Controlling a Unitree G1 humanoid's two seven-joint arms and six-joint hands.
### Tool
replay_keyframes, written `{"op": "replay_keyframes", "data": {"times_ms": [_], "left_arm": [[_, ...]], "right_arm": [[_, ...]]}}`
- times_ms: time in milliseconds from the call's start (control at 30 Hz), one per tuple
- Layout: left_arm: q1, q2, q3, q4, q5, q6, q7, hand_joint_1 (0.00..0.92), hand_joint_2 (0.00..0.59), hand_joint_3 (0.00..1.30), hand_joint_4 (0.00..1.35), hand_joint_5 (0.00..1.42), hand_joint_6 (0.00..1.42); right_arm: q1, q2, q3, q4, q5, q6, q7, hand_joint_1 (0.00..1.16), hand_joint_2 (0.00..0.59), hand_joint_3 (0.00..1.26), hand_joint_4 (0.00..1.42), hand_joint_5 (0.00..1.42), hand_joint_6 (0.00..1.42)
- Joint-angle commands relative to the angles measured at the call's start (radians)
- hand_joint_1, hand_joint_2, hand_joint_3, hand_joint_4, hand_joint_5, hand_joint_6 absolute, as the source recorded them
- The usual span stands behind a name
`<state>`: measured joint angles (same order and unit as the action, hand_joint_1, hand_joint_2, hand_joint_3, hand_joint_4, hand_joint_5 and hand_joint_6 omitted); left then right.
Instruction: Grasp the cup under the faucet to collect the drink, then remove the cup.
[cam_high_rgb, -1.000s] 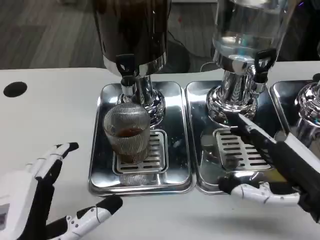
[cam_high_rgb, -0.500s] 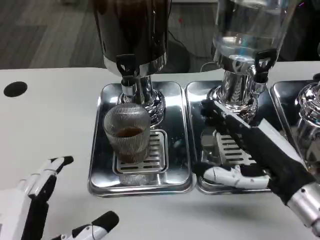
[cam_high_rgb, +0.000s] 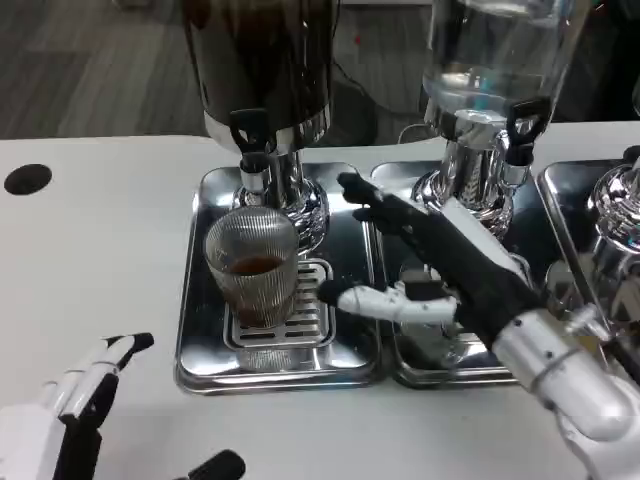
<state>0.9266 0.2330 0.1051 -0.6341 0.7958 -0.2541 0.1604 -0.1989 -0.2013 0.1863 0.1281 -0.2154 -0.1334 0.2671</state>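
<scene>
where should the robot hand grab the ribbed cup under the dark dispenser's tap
Around the mid wall of the ribbed cup, coming from its right, where the open right robot hand is. The cup stands upright with drink inside, and the faucet blocks the top.

Your right hand (cam_high_rgb: 425, 265) has open tray (cam_high_rgb: 352, 250) space up to the cup (cam_high_rgb: 254, 265); the faucet (cam_high_rgb: 250, 135) overhangs it, and the chrome stand (cam_high_rgb: 295, 200) blocks behind.

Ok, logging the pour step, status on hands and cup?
Right hand open beside cup, not touching. Left hand open, low. Cup under faucet, part filled. Path looks clear.
</scene>
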Motion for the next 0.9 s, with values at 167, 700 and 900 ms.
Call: {"op": "replay_keyframes", "data": {"times_ms": [167, 700, 900], "left_arm": [[0.078, -0.01, 0.019, 0.006, 0.008, -0.072, 0.048, 0.0, 0.028, 0.21, 0.14, 0.19, 0.4], [0.172, -0.026, 0.091, 0.043, -0.029, -0.17, 0.077, 0.0, 0.035, 0.22, 0.16, 0.19, 0.4], [0.191, -0.031, 0.116, 0.052, -0.04, -0.194, 0.075, 0.0, 0.041, 0.22, 0.16, 0.19, 0.4]], "right_arm": [[-0.1, 0.064, 0.055, 0.128, -0.044, -0.003, -0.046, 0.71, 0.126, 0.11, 0.11, 0.13, 0.08], [-0.176, 0.147, 0.111, 0.315, -0.08, -0.063, -0.123, 0.73, 0.127, 0.06, 0.07, 0.08, 0.01], [-0.184, 0.16, 0.114, 0.335, -0.082, -0.077, -0.138, 0.73, 0.111, 0.0, 0.0, 0.02, 0.0]]}}
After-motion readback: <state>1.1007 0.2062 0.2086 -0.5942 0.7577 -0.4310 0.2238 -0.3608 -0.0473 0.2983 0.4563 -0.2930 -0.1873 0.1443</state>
